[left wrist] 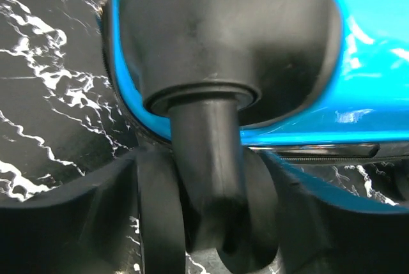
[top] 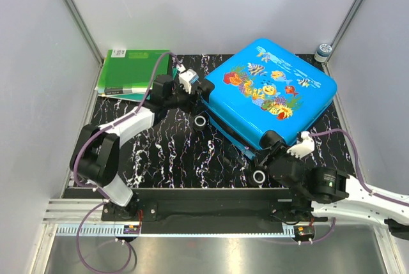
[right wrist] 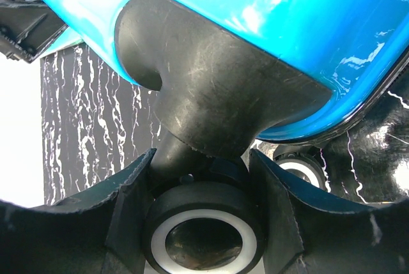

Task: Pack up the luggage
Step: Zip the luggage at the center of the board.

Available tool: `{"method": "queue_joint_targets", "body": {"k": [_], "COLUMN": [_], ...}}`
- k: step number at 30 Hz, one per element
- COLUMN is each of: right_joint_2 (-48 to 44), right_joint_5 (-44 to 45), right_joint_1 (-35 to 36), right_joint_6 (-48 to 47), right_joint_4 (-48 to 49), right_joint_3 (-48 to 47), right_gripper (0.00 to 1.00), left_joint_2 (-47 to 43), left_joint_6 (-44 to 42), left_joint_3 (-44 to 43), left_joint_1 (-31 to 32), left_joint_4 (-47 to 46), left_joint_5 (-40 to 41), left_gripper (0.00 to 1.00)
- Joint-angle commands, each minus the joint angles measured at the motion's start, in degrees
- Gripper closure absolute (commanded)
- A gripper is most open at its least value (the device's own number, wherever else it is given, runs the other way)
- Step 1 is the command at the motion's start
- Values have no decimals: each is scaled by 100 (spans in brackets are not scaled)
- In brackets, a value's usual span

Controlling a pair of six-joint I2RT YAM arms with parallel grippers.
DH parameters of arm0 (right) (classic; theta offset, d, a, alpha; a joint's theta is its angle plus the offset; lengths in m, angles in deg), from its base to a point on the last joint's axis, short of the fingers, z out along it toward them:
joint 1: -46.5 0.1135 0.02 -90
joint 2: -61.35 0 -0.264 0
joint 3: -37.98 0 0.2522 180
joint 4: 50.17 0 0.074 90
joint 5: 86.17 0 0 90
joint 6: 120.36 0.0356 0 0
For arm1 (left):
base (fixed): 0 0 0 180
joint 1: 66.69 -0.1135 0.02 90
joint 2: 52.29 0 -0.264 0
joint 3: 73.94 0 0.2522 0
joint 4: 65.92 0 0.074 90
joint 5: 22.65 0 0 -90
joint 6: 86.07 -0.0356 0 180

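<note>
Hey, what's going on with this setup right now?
Two robot arms are working on the closed luggage lying on the table. The left pincer grips its far wheel, and the right pincer grips its near wheel. The green folders lie outside it, back left.

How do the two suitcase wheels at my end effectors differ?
Left wheel, in the left end effector, shows edge-on, all black; right wheel, in the right end effector, faces the camera, white ring visible. Left wheel's stem stands straight, right wheel's leans. Both belong to the blue luggage.
</note>
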Motion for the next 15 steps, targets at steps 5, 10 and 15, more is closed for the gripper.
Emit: {"method": "queue_joint_targets", "body": {"k": [5,10,15], "right_joint_2": [310,923,1470], "right_joint_5": [941,835,573], "right_joint_1": [-81,-81,-73], "right_joint_6": [-111,-795,-1236], "right_joint_4": [-679,-696,-811], "right_joint_3": [-36,-536,-1370], "right_gripper": [96,55,27], "left_joint_2": [233,-224,-926], "left_joint_6": [34,333,544], "left_joint_3": [-470,-57,400], "left_joint_1": [-28,-20,7], "left_joint_4": [-18,-457,-660], "left_joint_5": [-527,-475,-422], "left_gripper": [100,100,100]}}
